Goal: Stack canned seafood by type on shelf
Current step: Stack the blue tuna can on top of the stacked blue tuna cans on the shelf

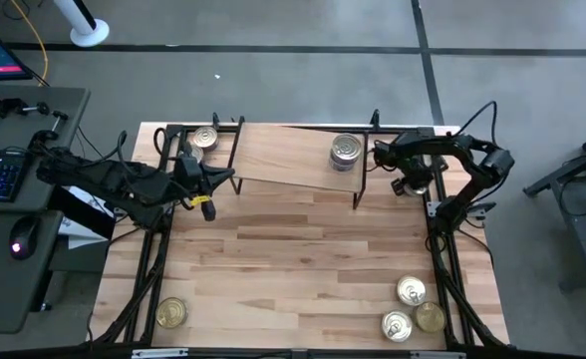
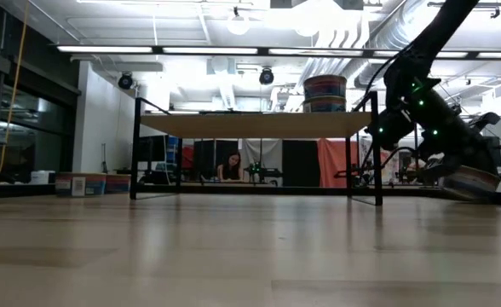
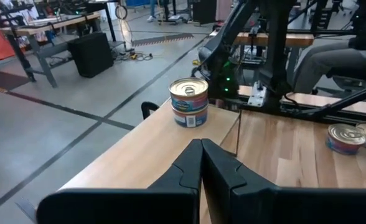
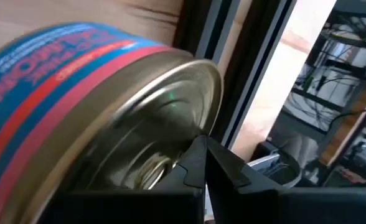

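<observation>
A: Where are the tins?

B: Two are stacked on the shelf [image 1: 293,158] near its right end [image 1: 346,151], two sit on the desk just left of the shelf, and four lie along the desk's [image 1: 293,259] near edge.

A: And the end effectors?

B: The right end effector [image 1: 410,185], beside the shelf's right end, is fully closed against a blue-and-red tin [image 4: 77,112]. The left end effector [image 1: 235,181] is closed on nothing.

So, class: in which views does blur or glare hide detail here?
Right wrist view: the blue-and-red labelled round metal tin fills the frame, close and blurred. Low view: bright ceiling lights glare; the light-wood shelf board on black legs looks shadowed. High view: evenly lit.
</observation>
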